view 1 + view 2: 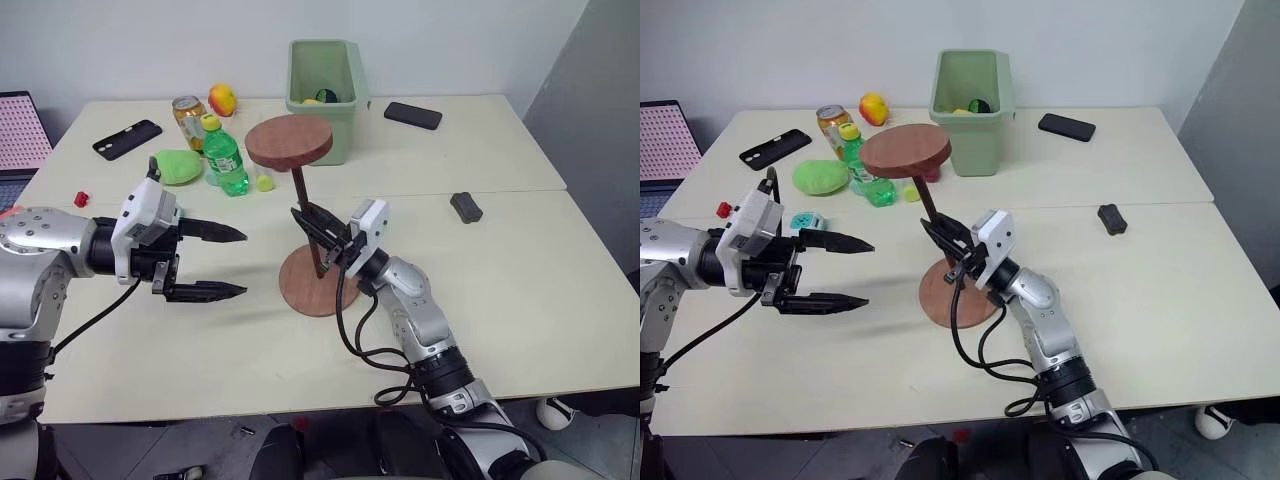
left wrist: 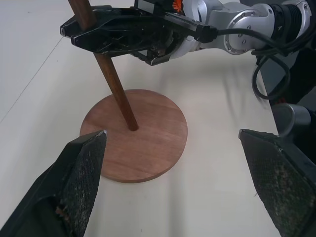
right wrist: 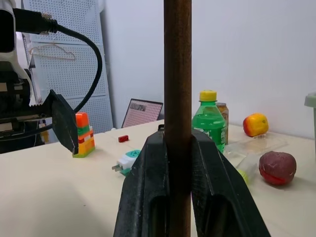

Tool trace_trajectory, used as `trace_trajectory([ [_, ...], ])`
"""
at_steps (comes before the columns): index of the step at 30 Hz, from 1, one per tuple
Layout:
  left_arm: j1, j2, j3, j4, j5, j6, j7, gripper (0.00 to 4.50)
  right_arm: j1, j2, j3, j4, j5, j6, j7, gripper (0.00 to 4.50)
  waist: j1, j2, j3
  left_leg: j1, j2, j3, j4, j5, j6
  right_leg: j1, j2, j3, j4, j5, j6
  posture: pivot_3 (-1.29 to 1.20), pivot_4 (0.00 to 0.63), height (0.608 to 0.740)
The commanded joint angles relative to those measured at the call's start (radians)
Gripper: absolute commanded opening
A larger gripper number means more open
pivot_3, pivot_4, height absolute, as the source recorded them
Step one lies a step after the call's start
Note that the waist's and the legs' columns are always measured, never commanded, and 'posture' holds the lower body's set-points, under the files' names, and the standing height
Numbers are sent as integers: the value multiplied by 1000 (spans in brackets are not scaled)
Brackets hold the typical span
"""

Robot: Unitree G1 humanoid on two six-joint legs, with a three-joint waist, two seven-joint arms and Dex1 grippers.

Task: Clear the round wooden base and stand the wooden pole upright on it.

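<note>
Gripper first: my right gripper is clamped shut on the wooden pole, holding the shaft partway up, with the pole's lower tip in or at the centre of the round wooden base and its smaller disc up at the top. My left gripper hangs just beside the base on the tabletop, fingers spread wide and holding nothing.

The pole leans; in the left wrist view its shaft slants up away from the base centre instead of standing plumb. The top disc makes it top-heavy, so my guess is that if I let go now it tips over, and may lever the base up with it. I cannot tell whether the tip is truly seated in the hole or only resting on the wood; if it is only resting, it could skid sideways as I straighten it.

For room, the tabletop around the base is bare on the near side and towards my right, well back from the front edge. Behind it stand the green bin, a green bottle and a can, close enough to the top disc that a fall that way could knock them. A black phone and a small dark block lie well apart.
</note>
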Motion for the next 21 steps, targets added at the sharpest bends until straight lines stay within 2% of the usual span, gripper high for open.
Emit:
trace_trajectory([
  [1,-27,19,3,-2,3,-8,-8,4500,50,-22,6,25,-26,-31,0,204,0,0,0,0,0,0,0,0,0,0,0,0,0,0,0,0,150,740],
  [9,-47,23,-3,5,3,1,-17,4500,145,-85,21,-1,-34,-45,4,204,8,0,0,4,0,0,0,0,1,5,0,0,-1,0,0,0,150,740],
  [15,-67,20,-15,14,10,0,-23,4500,142,-88,45,18,-41,-31,4,204,26,-1,-1,15,0,1,-3,-3,4,15,0,1,-4,0,0,0,150,740],
  [21,-69,20,-16,12,8,-1,-23,4500,132,-93,49,-2,-31,-12,8,204,26,-1,-1,16,0,1,-5,-2,4,15,0,1,-4,0,0,0,150,740],
])
